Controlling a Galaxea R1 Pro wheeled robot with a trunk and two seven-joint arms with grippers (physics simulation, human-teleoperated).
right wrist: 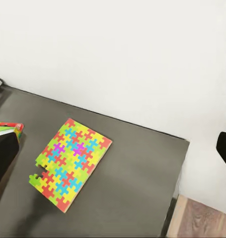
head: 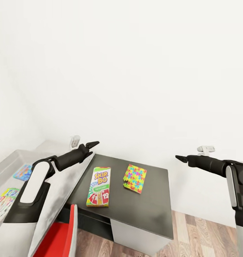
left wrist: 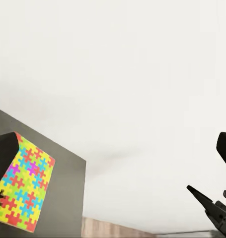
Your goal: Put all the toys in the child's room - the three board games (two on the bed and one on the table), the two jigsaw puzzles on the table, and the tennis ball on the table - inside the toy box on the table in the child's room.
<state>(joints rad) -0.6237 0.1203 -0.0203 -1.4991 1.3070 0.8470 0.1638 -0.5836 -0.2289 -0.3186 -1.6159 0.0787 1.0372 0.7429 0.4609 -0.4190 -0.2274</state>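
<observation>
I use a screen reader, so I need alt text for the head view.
A SKIP-BO box and a jigsaw puzzle box lie side by side, apart, on a dark grey desk against a white wall. The left pincer and right pincer hover above it, empty. At left, a light grey tray holds colourful boxes.

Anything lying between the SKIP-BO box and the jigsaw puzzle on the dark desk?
No. In the head view, only bare dark desk top separates the SKIP-BO box and the jigsaw puzzle.
</observation>
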